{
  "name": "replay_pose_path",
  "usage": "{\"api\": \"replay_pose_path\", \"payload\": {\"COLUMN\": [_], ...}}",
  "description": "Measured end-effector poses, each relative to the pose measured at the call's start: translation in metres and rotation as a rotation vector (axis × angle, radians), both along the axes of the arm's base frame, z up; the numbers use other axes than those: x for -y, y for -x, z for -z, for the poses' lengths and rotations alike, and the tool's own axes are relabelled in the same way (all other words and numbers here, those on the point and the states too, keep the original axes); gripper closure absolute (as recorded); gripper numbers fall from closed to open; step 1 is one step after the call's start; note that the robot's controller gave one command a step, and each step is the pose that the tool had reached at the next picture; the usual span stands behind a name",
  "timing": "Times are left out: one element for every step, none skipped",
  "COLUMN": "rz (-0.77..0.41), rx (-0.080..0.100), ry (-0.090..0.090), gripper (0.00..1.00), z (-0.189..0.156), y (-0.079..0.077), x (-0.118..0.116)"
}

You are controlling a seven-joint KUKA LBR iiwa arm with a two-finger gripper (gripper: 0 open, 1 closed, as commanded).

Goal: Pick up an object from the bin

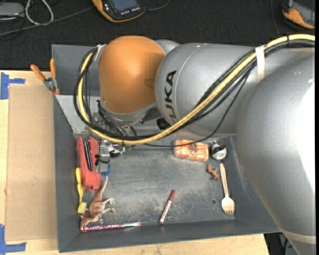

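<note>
Hand (pixel 105 154) is sitting at the bin's (pixel 66 185) left wall, just beside the red flat tool (pixel 88 163); can't tell open or closed. Risk: tool is hugging the wall, so a grasp may be jamming or slipping off.

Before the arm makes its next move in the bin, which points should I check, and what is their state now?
1. Gripper is over the bin's left side, by the red tool: ok.
2. Gripper is empty: cannot tell.
3. Room round the red tool: not ok; a yellow piece and the bin wall are right beside it.
4. Toy animal lies apart from the gripper: ok.
5. Red pen and wooden fork lie far off: ok.
</note>
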State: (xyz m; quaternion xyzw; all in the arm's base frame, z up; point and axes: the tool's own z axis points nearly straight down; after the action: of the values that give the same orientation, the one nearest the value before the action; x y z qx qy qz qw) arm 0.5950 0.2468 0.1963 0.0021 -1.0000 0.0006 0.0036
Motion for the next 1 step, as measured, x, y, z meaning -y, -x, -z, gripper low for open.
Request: {"api": "replay_pose_path", "payload": {"rz": [0.005], "rx": [0.007], "ry": [-0.002], "gripper": [0.0], "z": [-0.0053], "y": [-0.0015], "x": [0.0016]}}
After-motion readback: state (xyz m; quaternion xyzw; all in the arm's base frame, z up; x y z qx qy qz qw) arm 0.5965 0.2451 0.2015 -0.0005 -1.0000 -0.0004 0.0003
